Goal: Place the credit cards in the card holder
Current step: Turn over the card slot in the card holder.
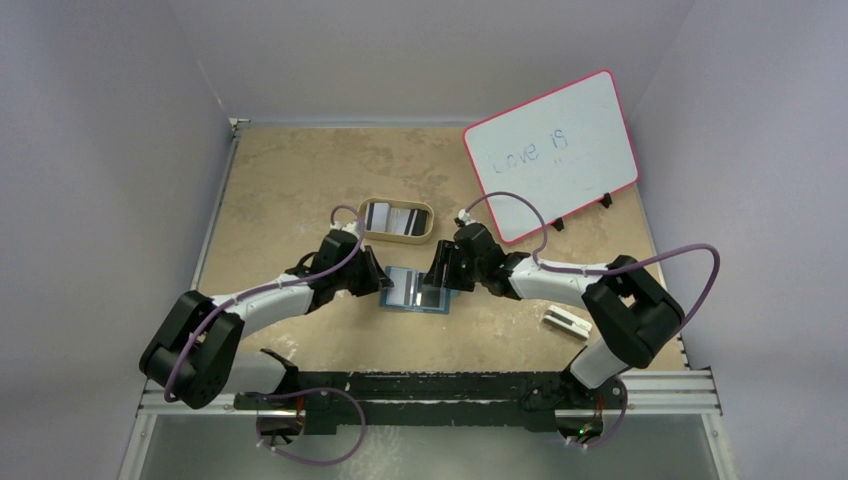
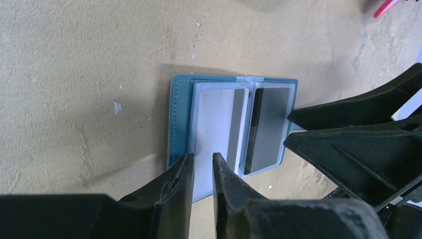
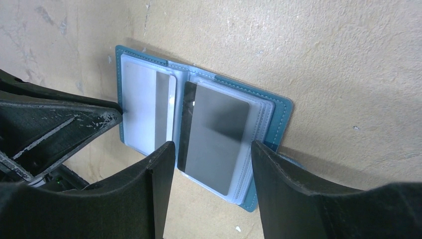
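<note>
- Right gripper (image 3: 213, 148) spread wide, empty, straddling the dark card (image 3: 219, 127).
- Left gripper (image 2: 201, 168) nearly closed at the edge of the pale card (image 2: 219, 122); whether it grips, I cannot tell.
- Both cards lie in the open card holder (image 1: 416, 290) on the scuffed tan table (image 1: 290, 190), with grey walls (image 1: 100, 150) around.

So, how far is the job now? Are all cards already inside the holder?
Partly done. The card holder lies open with a pale card and a dark card on its two halves; the pale one looks sleeved. In hand: the open right pincer straddles the dark card, while the left pincer, narrowly parted, sits at the holder's edge. Remaining: at least one more card waits in the tan tray.
</note>
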### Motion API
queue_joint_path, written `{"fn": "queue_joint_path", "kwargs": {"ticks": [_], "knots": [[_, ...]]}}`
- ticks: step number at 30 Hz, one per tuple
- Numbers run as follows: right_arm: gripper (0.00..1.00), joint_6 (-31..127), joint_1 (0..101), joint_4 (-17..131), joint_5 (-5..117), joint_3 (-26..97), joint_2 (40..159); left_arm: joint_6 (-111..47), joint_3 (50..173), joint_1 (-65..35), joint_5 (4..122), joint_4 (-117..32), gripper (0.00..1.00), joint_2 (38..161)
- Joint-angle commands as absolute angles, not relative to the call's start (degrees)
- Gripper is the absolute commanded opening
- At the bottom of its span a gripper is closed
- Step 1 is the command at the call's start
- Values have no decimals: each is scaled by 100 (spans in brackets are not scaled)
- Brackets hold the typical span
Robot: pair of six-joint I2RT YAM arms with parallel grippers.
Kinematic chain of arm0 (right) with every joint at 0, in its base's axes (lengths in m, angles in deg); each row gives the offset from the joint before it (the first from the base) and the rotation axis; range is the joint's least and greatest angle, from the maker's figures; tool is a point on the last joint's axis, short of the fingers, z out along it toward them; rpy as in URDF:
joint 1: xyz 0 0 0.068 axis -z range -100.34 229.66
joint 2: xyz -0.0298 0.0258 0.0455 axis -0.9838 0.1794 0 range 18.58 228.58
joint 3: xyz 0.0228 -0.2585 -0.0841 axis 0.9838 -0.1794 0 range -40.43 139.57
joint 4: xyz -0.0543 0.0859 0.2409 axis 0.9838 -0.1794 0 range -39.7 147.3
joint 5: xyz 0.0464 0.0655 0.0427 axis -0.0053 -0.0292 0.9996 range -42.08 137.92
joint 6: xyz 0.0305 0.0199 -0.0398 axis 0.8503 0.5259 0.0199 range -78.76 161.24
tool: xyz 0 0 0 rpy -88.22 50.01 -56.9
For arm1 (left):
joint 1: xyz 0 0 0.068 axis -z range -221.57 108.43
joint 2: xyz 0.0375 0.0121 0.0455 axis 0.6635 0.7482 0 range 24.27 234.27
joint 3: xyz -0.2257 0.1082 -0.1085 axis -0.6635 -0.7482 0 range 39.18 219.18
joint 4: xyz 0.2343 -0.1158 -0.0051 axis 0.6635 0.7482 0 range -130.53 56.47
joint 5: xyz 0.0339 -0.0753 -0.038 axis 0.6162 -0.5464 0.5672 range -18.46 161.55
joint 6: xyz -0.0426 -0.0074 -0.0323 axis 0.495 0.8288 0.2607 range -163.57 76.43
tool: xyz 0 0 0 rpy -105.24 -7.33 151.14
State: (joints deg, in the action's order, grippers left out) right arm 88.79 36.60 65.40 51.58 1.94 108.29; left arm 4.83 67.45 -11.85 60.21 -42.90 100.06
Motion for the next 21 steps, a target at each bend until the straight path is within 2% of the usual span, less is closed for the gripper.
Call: {"fn": "queue_joint_path", "kwargs": {"ticks": [1,21], "knots": [[61,8919,3678,6364,4906,198,10658,371,6732,-1157,6020,-4426,15,10006],[62,9233,3684,7587,6082,40,11105,524,6500,-1151,5961,-4708,11,9982]]}}
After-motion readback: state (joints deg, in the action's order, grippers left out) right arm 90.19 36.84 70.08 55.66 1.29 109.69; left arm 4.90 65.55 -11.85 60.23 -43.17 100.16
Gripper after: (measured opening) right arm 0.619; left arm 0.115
